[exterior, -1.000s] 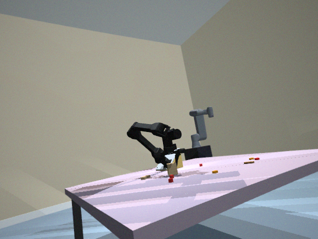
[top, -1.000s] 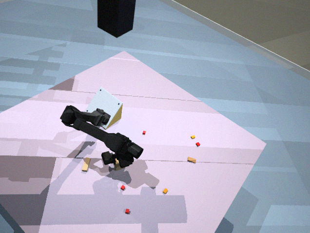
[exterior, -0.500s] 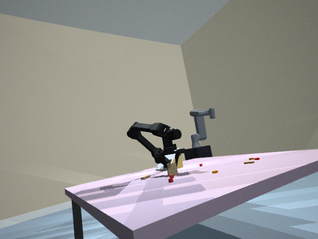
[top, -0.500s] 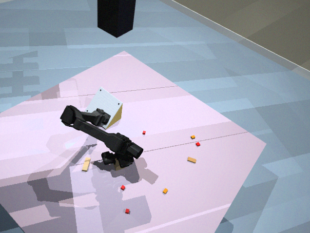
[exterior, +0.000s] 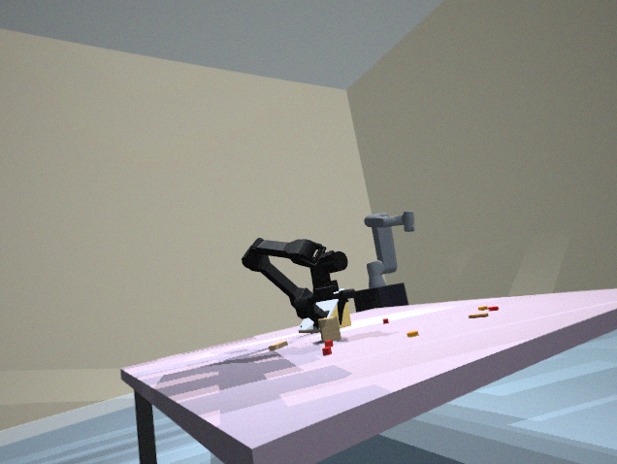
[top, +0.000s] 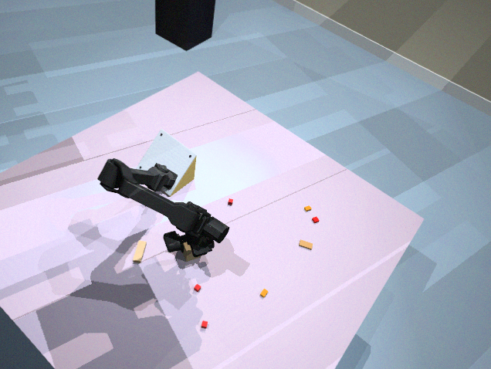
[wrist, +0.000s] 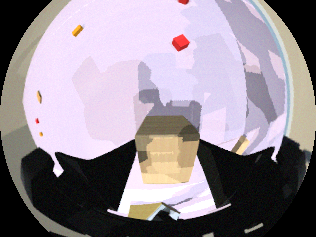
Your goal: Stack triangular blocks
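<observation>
A tan block [top: 189, 256] [exterior: 329, 329] [wrist: 167, 161] with a square-looking outline stands on the table [top: 245, 174] [exterior: 378, 399]. I cannot make out a sloped seam on it, nor tell the two triangular blocks apart. My gripper [top: 189, 247] [exterior: 331, 314] [wrist: 166, 142] is open around it, one finger on each side, low over the table. In the wrist view narrow gaps show beside the block's lower part. Contact at the fingertips cannot be told. The hand hides the block's upper part in the top view.
A tan strip [top: 139, 252] [exterior: 277, 345] [wrist: 241, 145] lies beside the hand, another [top: 305, 244] farther off. Small red cubes [top: 197, 287] [wrist: 180, 42] and orange pieces [top: 263, 292] [exterior: 412, 333] [wrist: 77, 30] are scattered around. A wedge with a white sloped board [top: 174, 148] stands by the arm's base.
</observation>
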